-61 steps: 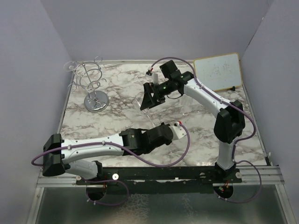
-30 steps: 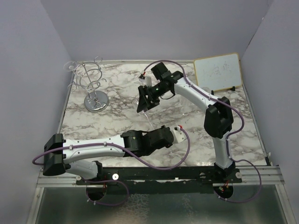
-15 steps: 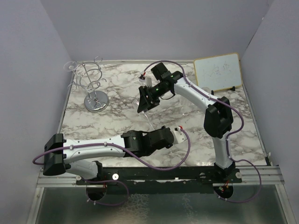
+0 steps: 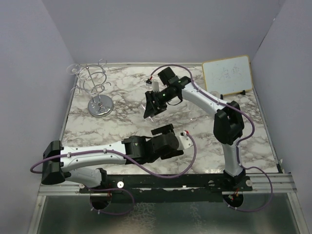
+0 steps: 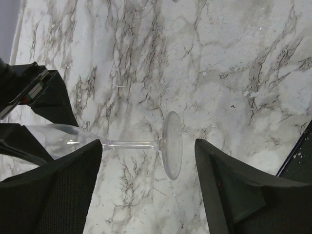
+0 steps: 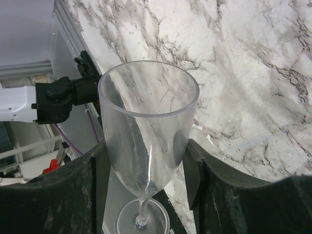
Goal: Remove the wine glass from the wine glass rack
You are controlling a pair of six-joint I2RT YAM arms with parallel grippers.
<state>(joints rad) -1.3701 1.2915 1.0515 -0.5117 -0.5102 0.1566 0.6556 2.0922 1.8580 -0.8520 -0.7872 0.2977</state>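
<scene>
The clear wine glass (image 6: 146,122) is off the rack and held in the air over the middle of the table. My right gripper (image 6: 146,157) is shut on its bowl, one finger (image 6: 92,185) on each side. In the left wrist view the wine glass (image 5: 171,145) lies sideways, its stem and round foot in the gap of my left gripper (image 5: 148,146), which is open and not touching it. From above, the right gripper (image 4: 151,108) sits just beyond the left gripper (image 4: 163,130). The chrome wine glass rack (image 4: 95,87) stands at the far left with no glass on it.
A small whiteboard (image 4: 227,74) leans at the far right corner. The rack's round base (image 4: 101,108) rests on the marble table (image 4: 122,122). Grey walls close in the left, back and right sides.
My left gripper has opened and let go of the glass's stem, staying nearly in place. The right gripper has closed on the bowl and now holds it.
</scene>
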